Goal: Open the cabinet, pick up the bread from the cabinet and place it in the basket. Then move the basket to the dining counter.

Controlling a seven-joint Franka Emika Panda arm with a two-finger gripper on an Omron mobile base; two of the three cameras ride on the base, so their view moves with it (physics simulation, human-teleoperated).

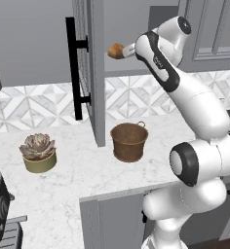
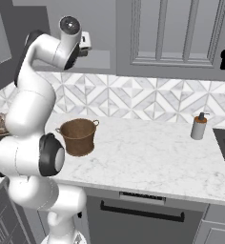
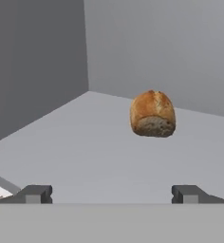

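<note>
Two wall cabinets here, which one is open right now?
The cabinet on the left with the long black bar handle: its door is swung out, the bread sits inside. The right-hand cabinet is shut.

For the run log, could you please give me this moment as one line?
cabinet: door open | bread: on shelf, ungrasped | gripper: open, facing bread | basket: on counter, empty

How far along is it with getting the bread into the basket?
Done: the cabinet door stands open. In hand: the open gripper faces the bread on the shelf, not yet grasping it. Left: grasp it, drop it into the empty basket, then carry the basket to the dining counter.
</note>
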